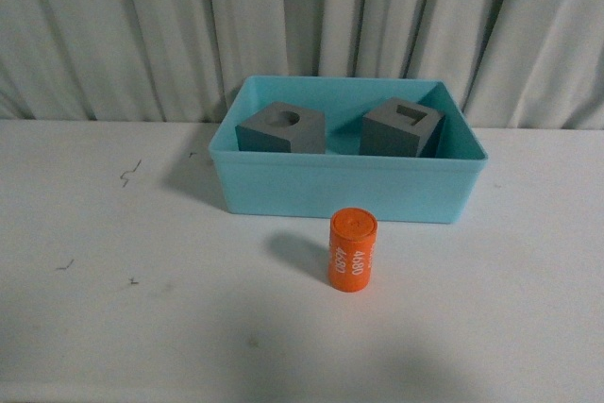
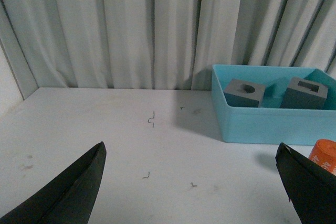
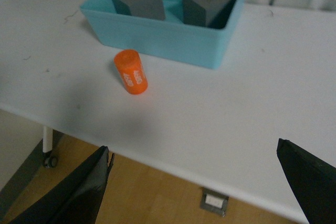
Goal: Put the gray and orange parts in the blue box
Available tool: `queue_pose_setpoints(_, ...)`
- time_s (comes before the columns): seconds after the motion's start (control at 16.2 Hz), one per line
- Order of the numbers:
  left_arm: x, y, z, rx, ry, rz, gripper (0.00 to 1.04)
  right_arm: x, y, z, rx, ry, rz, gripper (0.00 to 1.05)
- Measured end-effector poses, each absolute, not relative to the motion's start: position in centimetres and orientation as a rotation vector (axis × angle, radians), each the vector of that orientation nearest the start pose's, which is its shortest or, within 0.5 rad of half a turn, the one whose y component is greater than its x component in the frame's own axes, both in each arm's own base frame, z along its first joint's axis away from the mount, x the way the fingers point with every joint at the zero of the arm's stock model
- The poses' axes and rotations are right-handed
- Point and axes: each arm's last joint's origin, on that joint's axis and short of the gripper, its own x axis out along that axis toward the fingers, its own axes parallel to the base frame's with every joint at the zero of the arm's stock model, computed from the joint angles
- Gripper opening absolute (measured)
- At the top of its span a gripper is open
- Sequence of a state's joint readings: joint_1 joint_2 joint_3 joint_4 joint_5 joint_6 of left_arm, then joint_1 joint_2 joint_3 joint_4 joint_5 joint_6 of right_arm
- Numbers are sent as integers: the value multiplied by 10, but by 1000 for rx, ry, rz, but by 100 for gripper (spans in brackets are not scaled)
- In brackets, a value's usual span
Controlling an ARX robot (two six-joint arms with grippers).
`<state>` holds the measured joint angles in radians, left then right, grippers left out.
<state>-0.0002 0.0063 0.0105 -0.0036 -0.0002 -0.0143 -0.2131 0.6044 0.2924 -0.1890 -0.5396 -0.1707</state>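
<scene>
Left end effector (image 2: 190, 148) and right end effector (image 3: 192, 147) gape wide, empty. Round-hole cube (image 1: 281, 129) and square-hole cube (image 1: 401, 129) sit in the box (image 1: 340, 197); cylinder (image 1: 352, 250) stands on the surface (image 1: 142, 309) just below it, mid-frame, not yet placed.

place: looks like a robot test room or lab | bench: plain white table (image 1: 113, 327) with small dark scuffs | behind far edge: pale pleated curtain (image 1: 142, 25), hung as a backdrop | below near edge: wood-look floor (image 3: 152, 192), metal floor socket (image 3: 214, 201), leg on a caster (image 3: 50, 161)
</scene>
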Motion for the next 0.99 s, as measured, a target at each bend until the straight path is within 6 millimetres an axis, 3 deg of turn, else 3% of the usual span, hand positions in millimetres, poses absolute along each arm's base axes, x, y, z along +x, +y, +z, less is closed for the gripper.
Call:
queue_pose_setpoints(0.12,97,0,166,-14,-1,0,98,173,-21,201,-72,485,511,98)
queue_pose_setpoints(0.25,97,0,166,-14,-1,0,98,190,-20,174,-101,651,653,98)
queue_pose_setpoints(0.43,97,0,166,-14,-1,0,98,217,-10,153,-263,647,772,98)
queue_pose_setpoints(0.8,97,0,166,-14,-1,0,98,275,30,127,-310,615,754,98)
queue_pose_setpoints(0.99,97,0,166,-14,-1,0,98,291,47,108,-299,669,748,98)
